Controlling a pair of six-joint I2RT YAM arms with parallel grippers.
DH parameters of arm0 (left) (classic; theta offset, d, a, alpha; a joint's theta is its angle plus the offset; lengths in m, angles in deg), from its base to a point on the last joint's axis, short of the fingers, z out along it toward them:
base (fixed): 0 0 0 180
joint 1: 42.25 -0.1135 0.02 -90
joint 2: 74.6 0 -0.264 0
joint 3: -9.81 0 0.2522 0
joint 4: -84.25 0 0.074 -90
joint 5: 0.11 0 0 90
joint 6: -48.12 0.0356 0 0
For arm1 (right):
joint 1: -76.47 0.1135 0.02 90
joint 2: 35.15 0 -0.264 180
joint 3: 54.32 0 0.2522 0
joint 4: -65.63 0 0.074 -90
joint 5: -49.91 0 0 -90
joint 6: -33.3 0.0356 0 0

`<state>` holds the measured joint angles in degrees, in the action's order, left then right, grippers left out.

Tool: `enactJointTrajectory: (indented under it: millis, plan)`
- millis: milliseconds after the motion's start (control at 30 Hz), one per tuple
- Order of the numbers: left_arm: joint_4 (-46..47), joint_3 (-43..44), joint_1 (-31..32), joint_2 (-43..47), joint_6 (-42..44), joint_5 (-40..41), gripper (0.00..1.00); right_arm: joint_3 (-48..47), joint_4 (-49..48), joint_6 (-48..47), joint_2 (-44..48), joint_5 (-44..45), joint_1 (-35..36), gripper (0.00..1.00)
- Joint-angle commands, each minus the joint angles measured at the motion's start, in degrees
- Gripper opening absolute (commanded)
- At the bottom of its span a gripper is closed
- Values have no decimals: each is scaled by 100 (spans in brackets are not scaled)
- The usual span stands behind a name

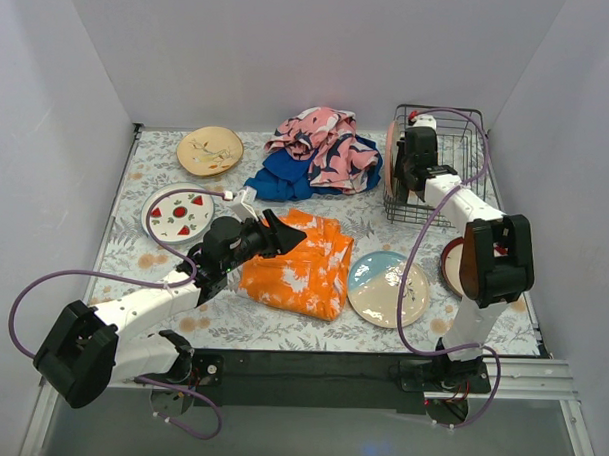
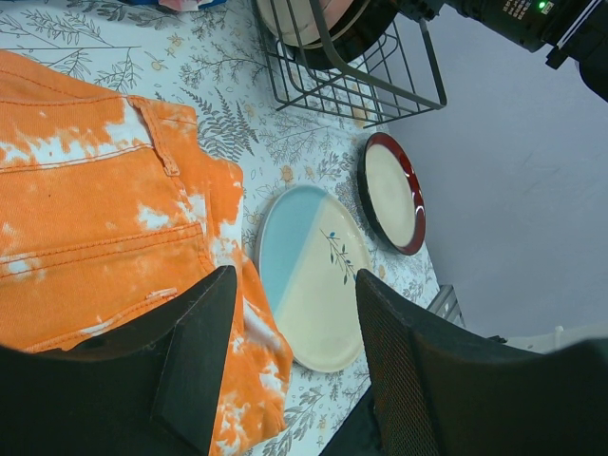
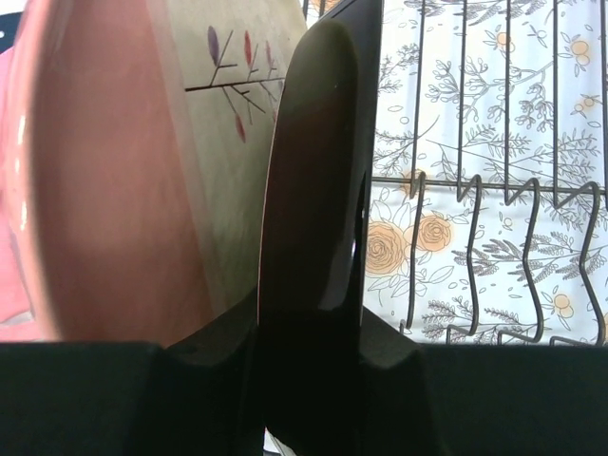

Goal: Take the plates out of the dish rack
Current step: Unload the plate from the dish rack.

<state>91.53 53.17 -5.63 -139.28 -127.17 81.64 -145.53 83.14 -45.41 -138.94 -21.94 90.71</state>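
Note:
The dish rack (image 1: 457, 158) stands at the back right. Its wires (image 3: 513, 180) show in the right wrist view. Inside it, my right gripper (image 3: 309, 328) is shut on the rim of a glossy dark plate (image 3: 318, 190) standing on edge. A pink plate (image 3: 104, 190) with a cream face stands close beside it on the left. My left gripper (image 2: 294, 285) hangs open with nothing between its fingers, above the edge of the orange cloth (image 2: 104, 209). On the table lie a blue-cream plate (image 1: 387, 288), a red-rimmed plate (image 1: 450, 265), a watermelon plate (image 1: 178, 214) and a tan leafy plate (image 1: 209, 150).
A heap of pink and blue cloths (image 1: 317, 153) lies at the back middle, left of the rack. The orange cloth (image 1: 298, 263) covers the table's centre. White walls close in the left, back and right sides.

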Motion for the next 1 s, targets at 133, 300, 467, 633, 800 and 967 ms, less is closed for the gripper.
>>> enactJointTrajectory:
  millis: [133,300,467,633,800,967]
  plan:
    - [-12,1,38,193,57,96,52,-464,-700,-417,790,-365,35,1]
    - [-12,-7,38,263,40,113,52,-552,-682,-575,965,-383,79,1]
    - [-21,-16,38,255,31,78,52,-578,-656,-725,1045,-426,105,1]
    - [-12,-16,47,255,31,78,52,-578,-665,-751,1168,-409,105,1]
    - [-21,-7,38,237,22,87,52,-605,-717,-830,1317,-277,105,1]
    - [-12,-7,47,255,22,87,51,-649,-779,-874,1422,-321,114,1]
